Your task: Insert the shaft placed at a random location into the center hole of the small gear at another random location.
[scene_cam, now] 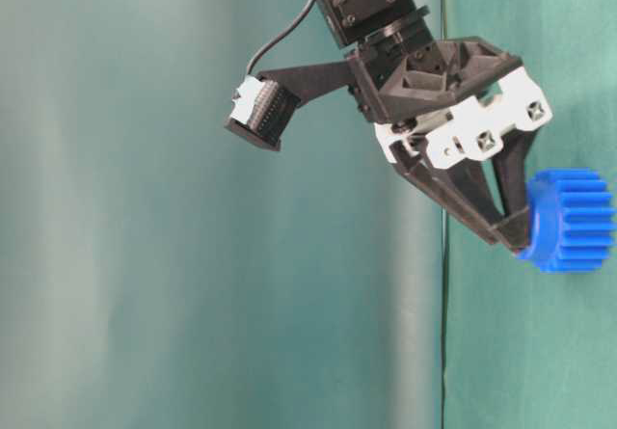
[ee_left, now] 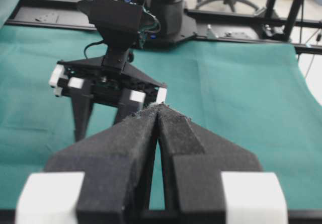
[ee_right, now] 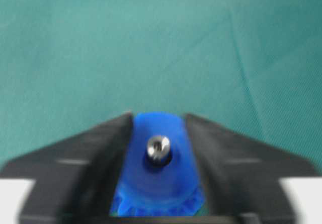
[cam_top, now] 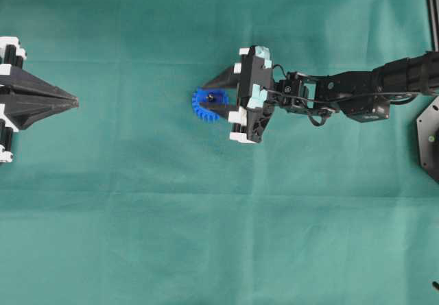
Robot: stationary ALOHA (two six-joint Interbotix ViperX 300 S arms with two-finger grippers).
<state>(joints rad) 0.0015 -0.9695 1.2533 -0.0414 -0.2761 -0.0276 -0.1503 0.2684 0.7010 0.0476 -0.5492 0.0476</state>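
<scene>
Silvery-grey and shiny, the tiny metal shaft (ee_right: pixel 158 148) stands end-on in the dark round center hole (ee_right: pixel 159 158) of the small bright blue plastic gear (ee_right: pixel 157 163). The right wrist view shows its rounded top poking up from the raised hub. The insertion itself looks done. How deep the pin sits cannot be told, since the hub hides its lower part.

The toothed blue wheel lies flat on the green cloth (cam_top: pixel 137 202) near the middle of the overhead view, where the pin is only a small glint (cam_top: pixel 210 98) at its centre. No other loose parts show on the cloth.

Around the gear sits the right gripper (cam_top: pixel 221 96), black with white blocks, its two tapered fingers set apart on either side of the hub and not pinching the pin. One fingertip rests at or just beside the gear's edge in the table-level view; whether it touches is unclear. What seems left is to lift this arm clear without disturbing the gear. The arm reaches in from the right edge, stretched out with the hand tipped downward.

Well apart at the left edge, the left gripper (cam_top: pixel 68 101) hangs idle, its foam-padded fingers pressed together on nothing.
</scene>
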